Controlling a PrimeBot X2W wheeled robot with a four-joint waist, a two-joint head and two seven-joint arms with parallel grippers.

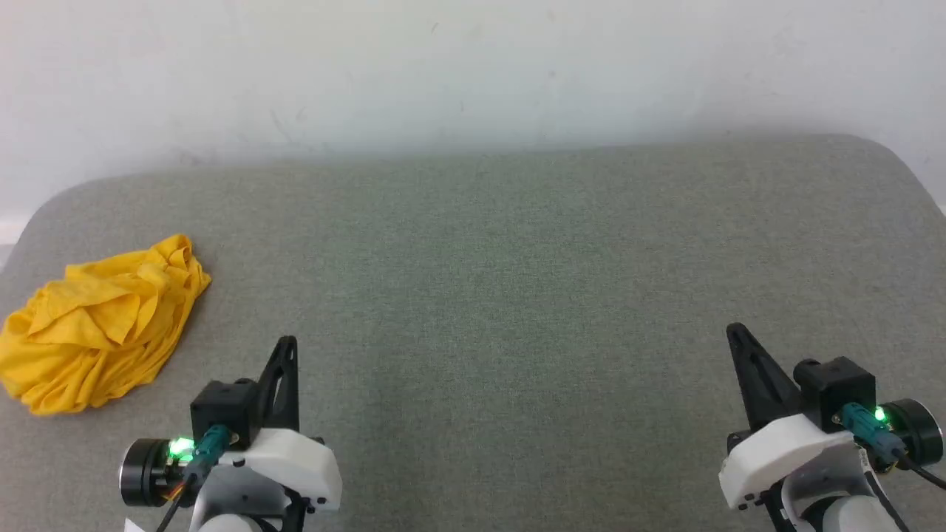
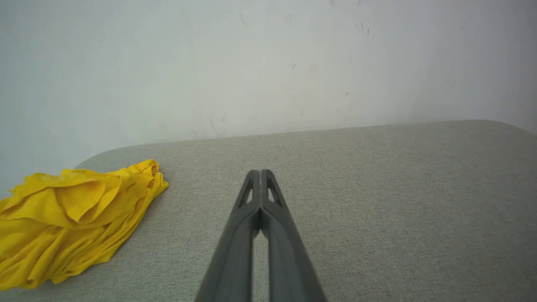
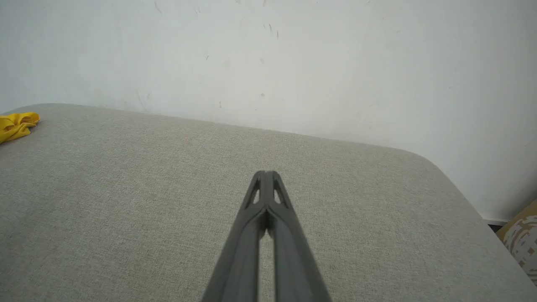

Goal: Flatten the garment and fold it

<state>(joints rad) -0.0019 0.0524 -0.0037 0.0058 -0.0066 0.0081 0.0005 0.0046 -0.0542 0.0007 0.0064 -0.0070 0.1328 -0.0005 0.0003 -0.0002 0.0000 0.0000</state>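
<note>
Both my claws are pinched shut on nothing, fingers pressed together tip to tip. My left claw point(image 2: 260, 174) and my right claw point(image 3: 265, 174) each hang over bare grey cushion point(image 1: 502, 295).

The yellow garment point(image 1: 100, 325) lies crumpled in a heap on that cushion. It is ahead of my left claw and off to its left, near but not touching. From my right claw it sits far to the left, well apart, so my left arm is plainly the nearer one.

The heap is longer than it is wide, and its long axis runs on a slant. The broad, fanned-out end lies closest to me and furthest out to the left. The narrower bunched end points away toward the wall point(image 2: 268, 63) and inward toward my left claw's line. I cannot make out a collar, sleeve or print in the folds.

I judge the first reach belongs to my left claw, which would need to open and swing left.
</note>
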